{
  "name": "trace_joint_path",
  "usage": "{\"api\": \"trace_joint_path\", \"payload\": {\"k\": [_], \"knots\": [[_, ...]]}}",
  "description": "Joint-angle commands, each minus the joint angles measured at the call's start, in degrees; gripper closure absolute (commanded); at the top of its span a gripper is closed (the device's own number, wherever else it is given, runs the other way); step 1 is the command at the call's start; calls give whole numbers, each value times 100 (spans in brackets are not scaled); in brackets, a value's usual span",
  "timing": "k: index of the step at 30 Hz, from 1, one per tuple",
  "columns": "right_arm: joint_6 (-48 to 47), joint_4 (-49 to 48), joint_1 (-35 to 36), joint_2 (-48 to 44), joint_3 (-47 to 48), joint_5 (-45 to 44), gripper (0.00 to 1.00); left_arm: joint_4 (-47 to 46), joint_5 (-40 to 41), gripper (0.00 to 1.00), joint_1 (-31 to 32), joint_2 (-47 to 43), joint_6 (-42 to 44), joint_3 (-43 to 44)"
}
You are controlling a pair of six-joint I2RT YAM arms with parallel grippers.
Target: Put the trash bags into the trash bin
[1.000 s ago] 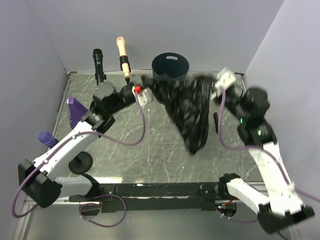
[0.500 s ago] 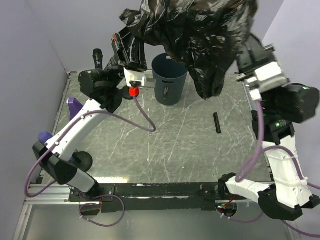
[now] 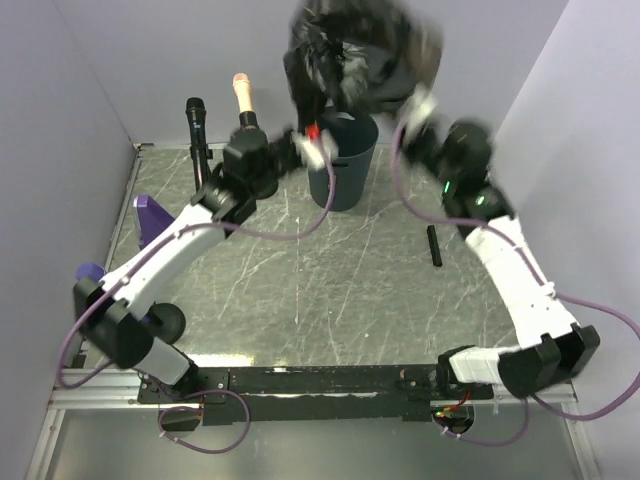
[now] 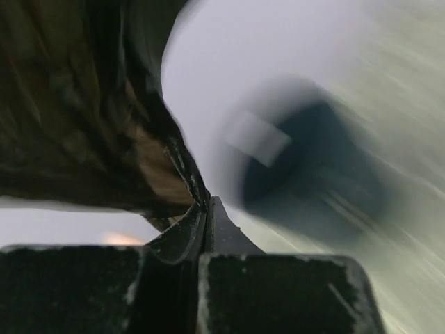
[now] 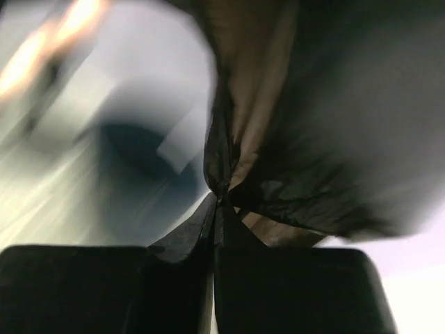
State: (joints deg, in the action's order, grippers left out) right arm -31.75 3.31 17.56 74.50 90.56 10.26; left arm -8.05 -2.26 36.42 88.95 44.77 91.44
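A black crinkled trash bag (image 3: 360, 55) hangs in the air above the dark blue-grey trash bin (image 3: 345, 170) at the back of the table. My left gripper (image 3: 308, 135) is shut on the bag's left edge (image 4: 104, 125). My right gripper (image 3: 415, 105) is shut on its right edge (image 5: 327, 118). Both wrist views are blurred; the bin shows in the left wrist view (image 4: 313, 174) and in the right wrist view (image 5: 139, 160), below the bag. The bag hides part of the bin's rim in the top view.
A black microphone (image 3: 197, 125) and a peach microphone (image 3: 243, 105) stand at the back left. A purple object (image 3: 152, 220) and a purple cylinder (image 3: 90, 272) lie at the left wall, near a round black base (image 3: 165, 322). A small black stick (image 3: 434, 245) lies right of centre.
Both grippers have carried the bag level toward the back; it now hangs bunched over the bin. Both arms stretch further toward the back wall.
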Motion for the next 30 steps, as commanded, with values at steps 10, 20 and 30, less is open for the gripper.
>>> {"api": "trace_joint_path", "payload": {"k": [10, 20, 30], "knots": [[1839, 2473, 863, -2546, -1560, 1569, 100, 2730, -2552, 99, 93, -2312, -2526, -1234], [1418, 2226, 819, -1562, -549, -322, 100, 2386, -1119, 99, -12, -1557, -3782, 92], [1927, 2717, 450, -1473, -917, -176, 100, 2810, -1767, 100, -601, -1652, -4143, -433]]}}
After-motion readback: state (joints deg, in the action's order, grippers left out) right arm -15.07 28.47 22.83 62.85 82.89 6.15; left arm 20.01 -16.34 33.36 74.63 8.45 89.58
